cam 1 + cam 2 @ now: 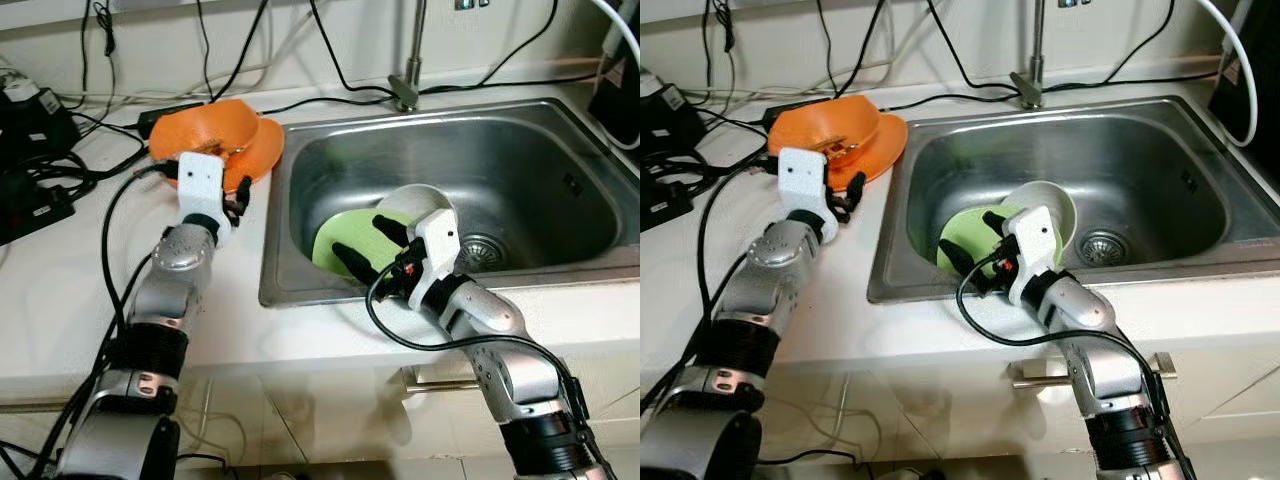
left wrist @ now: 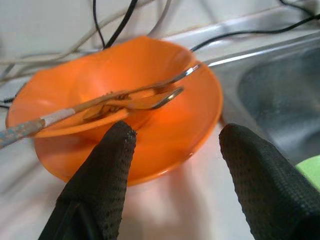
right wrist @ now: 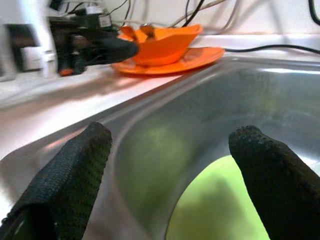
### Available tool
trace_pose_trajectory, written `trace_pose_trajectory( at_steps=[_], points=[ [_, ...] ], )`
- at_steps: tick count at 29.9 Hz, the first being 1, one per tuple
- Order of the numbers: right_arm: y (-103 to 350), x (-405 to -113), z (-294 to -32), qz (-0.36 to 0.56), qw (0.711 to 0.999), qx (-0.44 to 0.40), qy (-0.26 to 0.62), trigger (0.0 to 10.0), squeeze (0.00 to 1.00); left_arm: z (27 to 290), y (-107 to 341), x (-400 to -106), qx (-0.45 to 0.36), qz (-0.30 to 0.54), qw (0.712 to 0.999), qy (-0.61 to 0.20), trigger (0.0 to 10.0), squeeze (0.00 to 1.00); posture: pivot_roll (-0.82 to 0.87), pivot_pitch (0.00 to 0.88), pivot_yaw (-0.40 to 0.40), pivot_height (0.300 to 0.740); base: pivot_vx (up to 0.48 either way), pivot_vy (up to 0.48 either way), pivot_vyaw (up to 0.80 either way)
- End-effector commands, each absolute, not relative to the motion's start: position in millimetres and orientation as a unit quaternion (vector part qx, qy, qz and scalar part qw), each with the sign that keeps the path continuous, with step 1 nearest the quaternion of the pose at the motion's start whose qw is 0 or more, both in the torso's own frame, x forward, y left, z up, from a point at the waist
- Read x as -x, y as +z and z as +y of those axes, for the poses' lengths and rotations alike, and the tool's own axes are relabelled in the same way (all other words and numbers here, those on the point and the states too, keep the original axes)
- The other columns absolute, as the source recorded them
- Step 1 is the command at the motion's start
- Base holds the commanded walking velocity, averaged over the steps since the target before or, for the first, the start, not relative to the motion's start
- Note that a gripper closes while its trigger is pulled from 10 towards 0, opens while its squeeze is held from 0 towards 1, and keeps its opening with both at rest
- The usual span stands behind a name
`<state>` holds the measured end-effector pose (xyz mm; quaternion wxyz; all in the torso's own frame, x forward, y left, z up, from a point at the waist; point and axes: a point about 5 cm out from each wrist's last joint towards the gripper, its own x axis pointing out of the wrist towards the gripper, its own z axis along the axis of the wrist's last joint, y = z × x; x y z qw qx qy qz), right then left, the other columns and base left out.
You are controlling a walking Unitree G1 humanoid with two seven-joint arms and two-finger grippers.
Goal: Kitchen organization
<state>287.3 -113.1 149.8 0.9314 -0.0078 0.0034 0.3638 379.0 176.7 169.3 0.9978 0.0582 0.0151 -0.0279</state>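
Here, one shiny steel sink (image 1: 560, 150) is set into a smooth white counter (image 1: 60, 300), with one thin metal tap (image 1: 408, 60) standing behind it.

Two dishes are in the sink. One is a flat, round, light green plate (image 1: 340, 245) leaning against the sink's near left wall. The other is a round white bowl (image 1: 425, 200) sitting right by the plate, and the plate seems to rest partly on it, though the arm hides that spot. One round drain (image 1: 482, 250) sits in the sink floor.

Two orange dishes are on the counter, just left of the sink. One is a wide, flat orange plate (image 2: 200, 120). One orange bowl (image 2: 100, 85) sits on top of it. Two shiny metal pieces of cutlery (image 2: 145, 95) lie across the bowl; one looks like a fork.

The left gripper (image 2: 175, 150) is just beside the orange plate, with its two bumpy black fingers (image 2: 102, 170) spread apart and holding nothing. The right gripper (image 3: 170, 155) reaches over the sink's near edge above the green plate. Its fingers are spread wide too, and nothing is between them.

Several black cables (image 1: 230, 50) run along the back of the counter.
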Motion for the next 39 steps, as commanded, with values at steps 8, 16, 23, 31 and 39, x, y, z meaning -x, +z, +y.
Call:
trace_pose_trajectory(
  at_steps=[8, 16, 23, 31, 39],
  points=[
    [152, -267, -113, 0.032, 0.925, 0.019, 0.378, 10.0, 0.0, 191, 167, -393, -0.041, 0.05, 0.998, -0.017, 10.0, 0.0, -0.13, 0.149, 0.177, 0.74, 0.0, 0.0, 0.0],
    [159, -255, -113, 0.038, 0.924, 0.013, 0.38, 10.0, 0.0, 195, 173, -400, -0.035, 0.059, 0.997, -0.02, 10.0, 0.0, -0.16, 0.163, 0.188, 0.74, 0.0, 0.0, 0.0],
    [167, -234, -111, 0.052, 0.889, 0.02, 0.454, 10.0, 0.0, 199, 179, -405, -0.036, 0.082, 0.996, -0.02, 10.0, 0.0, -0.18, 0.162, 0.19, 0.74, 0.0, 0.0, 0.0],
    [170, -236, -112, 0.053, 0.889, 0.029, 0.454, 10.0, 0.0, 202, 166, -402, -0.044, 0.142, 0.987, -0.054, 10.0, 0.0, -0.16, 0.148, 0.192, 0.74, 0.0, 0.0, 0.0],
    [175, -247, -113, 0.028, 0.91, 0.046, 0.412, 10.0, 0.0, 205, 156, -397, -0.064, 0.188, 0.975, -0.101, 10.0, 0.0, -0.14, 0.135, 0.196, 0.74, 0.0, 0.0, 0.0]
  ],
)
